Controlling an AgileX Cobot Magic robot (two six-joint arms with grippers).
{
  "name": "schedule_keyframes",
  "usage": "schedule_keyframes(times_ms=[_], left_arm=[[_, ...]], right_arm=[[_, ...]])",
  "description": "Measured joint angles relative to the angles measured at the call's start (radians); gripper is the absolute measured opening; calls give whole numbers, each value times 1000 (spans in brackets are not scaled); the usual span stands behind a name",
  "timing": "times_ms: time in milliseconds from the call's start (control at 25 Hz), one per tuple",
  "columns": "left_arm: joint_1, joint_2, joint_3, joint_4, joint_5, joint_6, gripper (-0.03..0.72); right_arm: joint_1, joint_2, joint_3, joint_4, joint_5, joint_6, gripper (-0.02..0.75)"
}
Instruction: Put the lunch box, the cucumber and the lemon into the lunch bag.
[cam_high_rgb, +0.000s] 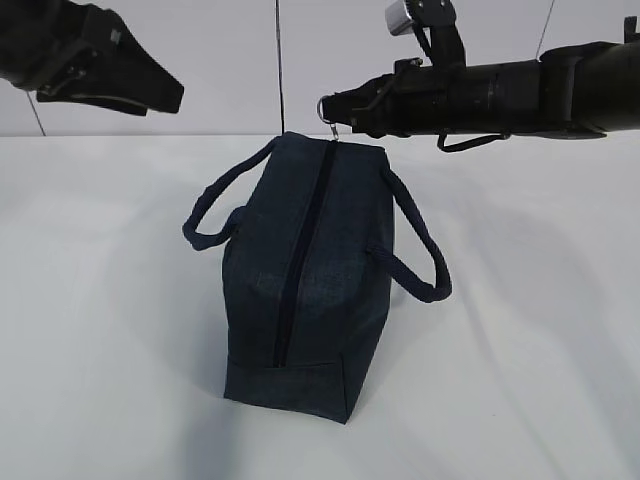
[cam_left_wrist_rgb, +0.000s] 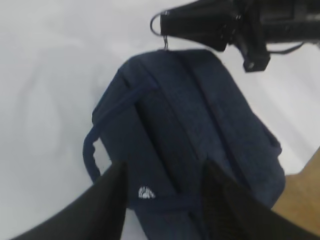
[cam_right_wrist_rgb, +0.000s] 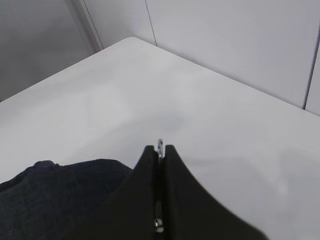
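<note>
The dark navy lunch bag (cam_high_rgb: 340, 250) stands on the white table with its top zipper (cam_high_rgb: 300, 260) shut and a handle hanging to each side. My right gripper (cam_high_rgb: 335, 108) reaches in from the right at the bag's far end and is shut on the silver ring pull (cam_high_rgb: 328, 104); the ring (cam_right_wrist_rgb: 160, 144) pokes out between the closed fingers. My left gripper (cam_high_rgb: 165, 95) hangs open in the air at the upper left, clear of the bag. Its fingers (cam_left_wrist_rgb: 117, 182) frame the bag's side with the white logo (cam_left_wrist_rgb: 146, 192). The lunch box, cucumber and lemon are out of view.
The white table (cam_high_rgb: 100, 350) spreads around the bag on all sides. Its far corner (cam_right_wrist_rgb: 132, 40) meets grey wall panels. A wooden floor (cam_left_wrist_rgb: 305, 200) shows past the table edge in the left wrist view.
</note>
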Motion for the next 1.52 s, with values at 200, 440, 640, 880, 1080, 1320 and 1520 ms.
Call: schedule_keyframes(times_ms=[200,440,640,880,1080,1320,1520], left_arm=[[-32,131,-154,173,161,-124,345],[-129,253,-277,257,194,-178,345],[-153,335,-329,276,205,-215,345],[-153,352,-341,263,217,-219,345],[-153,353,-358,229,224,-219,350],[-163,373,-360,220,224,-219,360],[-175,414,-361,220,224,-219,361]], right_arm=[[0,0,0,0,4,0,7],[0,0,0,0,8,0,7],[0,0,0,0,11,2,7],[0,0,0,0,11,2,7],[0,0,0,0,11,2,7],[0,0,0,0,11,2,7],[0,0,0,0,11,2,7]])
